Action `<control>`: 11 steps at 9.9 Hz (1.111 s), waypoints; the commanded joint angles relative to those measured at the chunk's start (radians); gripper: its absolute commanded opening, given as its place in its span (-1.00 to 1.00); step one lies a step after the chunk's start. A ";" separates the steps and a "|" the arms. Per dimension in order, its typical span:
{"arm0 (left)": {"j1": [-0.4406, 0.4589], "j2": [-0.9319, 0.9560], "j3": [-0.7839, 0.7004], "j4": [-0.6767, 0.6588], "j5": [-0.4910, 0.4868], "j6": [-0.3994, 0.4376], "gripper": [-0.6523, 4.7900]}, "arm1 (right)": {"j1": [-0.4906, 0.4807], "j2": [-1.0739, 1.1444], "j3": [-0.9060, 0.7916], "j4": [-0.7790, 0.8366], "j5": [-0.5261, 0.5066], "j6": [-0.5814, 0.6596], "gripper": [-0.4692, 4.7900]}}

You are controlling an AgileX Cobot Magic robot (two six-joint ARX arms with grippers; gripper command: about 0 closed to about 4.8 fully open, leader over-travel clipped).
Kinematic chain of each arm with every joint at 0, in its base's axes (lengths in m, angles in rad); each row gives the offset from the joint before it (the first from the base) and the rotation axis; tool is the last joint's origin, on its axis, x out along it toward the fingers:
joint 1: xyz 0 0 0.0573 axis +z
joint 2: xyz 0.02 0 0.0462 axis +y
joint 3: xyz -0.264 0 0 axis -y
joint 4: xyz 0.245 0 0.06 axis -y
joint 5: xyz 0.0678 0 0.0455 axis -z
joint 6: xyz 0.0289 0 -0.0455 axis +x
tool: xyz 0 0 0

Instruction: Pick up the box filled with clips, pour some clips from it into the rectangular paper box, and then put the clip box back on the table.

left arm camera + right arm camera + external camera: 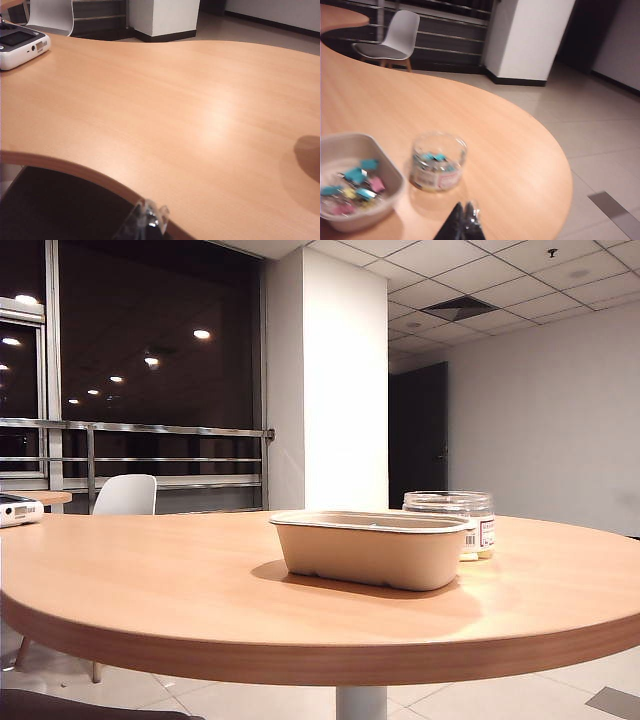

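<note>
Jar (438,162) stood upright on the table (510,150), just beside the tray (350,185) and apart from the right gripper (463,222), which sat at the lower centre of the right wrist frame, jaws pressed together, holding nothing. Clips (355,187) already lay in the tray, a few left in the jar, so the pour looked done. In the exterior view, jar (462,523) sat right of centre behind the tray (375,548). Left gripper (150,220) was nearly shut over the table's near edge, far from both.
</note>
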 commanded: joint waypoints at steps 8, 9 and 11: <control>0.000 -0.001 0.000 0.007 0.007 -0.002 -0.76 | -0.187 -0.053 -0.296 0.156 0.051 0.240 -0.82; 0.000 -0.001 0.000 0.007 0.007 -0.002 -0.76 | -0.188 -0.053 -0.296 0.155 0.053 0.240 -0.82; 0.000 -0.001 0.000 0.007 0.007 -0.002 -0.76 | -0.188 -0.053 -0.296 0.155 0.053 0.240 -0.82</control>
